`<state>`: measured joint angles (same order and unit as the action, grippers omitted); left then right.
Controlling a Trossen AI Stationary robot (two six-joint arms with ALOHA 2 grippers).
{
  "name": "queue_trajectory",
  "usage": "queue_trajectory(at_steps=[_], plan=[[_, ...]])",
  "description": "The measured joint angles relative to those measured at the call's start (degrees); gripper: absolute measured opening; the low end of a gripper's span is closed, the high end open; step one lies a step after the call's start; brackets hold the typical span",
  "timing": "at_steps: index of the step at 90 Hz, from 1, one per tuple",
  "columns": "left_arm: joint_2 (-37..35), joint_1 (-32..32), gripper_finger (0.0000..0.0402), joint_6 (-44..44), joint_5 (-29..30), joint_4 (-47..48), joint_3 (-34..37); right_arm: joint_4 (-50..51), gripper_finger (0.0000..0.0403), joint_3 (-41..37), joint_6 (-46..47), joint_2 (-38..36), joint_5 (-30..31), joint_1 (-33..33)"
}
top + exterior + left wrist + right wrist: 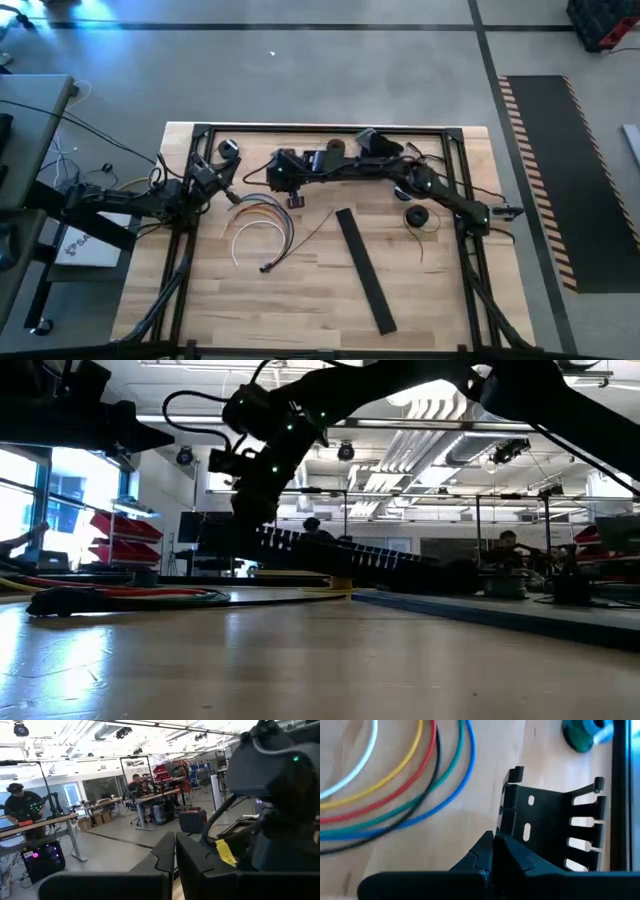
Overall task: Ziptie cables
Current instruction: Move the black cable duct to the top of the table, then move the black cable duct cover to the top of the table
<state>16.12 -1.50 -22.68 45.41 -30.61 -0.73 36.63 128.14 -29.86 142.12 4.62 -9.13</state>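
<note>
A busy workshop with benches and seated people lay beyond the pale wooden desk. The cables lay in loose loops left of centre on the desk, with what looked like the ziptie just to their right, slanting beside the black duct. The right gripper hovered clenched on a black comb-shaped cable guide near the loops. The left gripper, raised at the desk's left edge, was clenched on nothing. The wires appeared light, limp and springy, so they were probably best gathered where the loops ran together. The ziptie seemed thin, flat and slippery, and was likely best pinched near one end.
</note>
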Motion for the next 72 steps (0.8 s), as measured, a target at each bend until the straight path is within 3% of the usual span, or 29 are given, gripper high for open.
queue_trajectory(at_steps=[16, 29, 37, 48, 59, 72], plan=[[0.0, 0.0, 0.0000, 0.0, 0.0, 0.0, 0.0, -3.4, 0.0032, 0.0, 1.8, 0.1, -0.3, 0.2], [0.0, 0.0, 0.0000, 0.0, 0.0, 0.0, 0.0, -4.8, 0.0103, 0.0, 5.1, 0.1, -0.4, 0.1], [0.0, 0.0, 0.0000, 0.0, 0.0, 0.0, 0.0, -4.3, 0.0153, 0.2, 8.1, 0.0, 3.7, 0.1], [0.0, 0.0, 0.0000, 0.0, 0.0, 0.0, 0.0, 3.1, 0.0214, 4.5, 14.0, -1.0, 10.2, 0.4], [0.0, 0.0, 0.0000, 0.0, 0.0, 0.0, 0.0, 10.8, 0.0254, 5.0, 26.2, -7.0, 9.4, 0.2], [0.0, 0.0, 0.0000, 0.0, 0.0, 0.0, 0.0, 24.6, 0.0262, 1.9, 41.4, -14.5, 7.2, 0.5]])
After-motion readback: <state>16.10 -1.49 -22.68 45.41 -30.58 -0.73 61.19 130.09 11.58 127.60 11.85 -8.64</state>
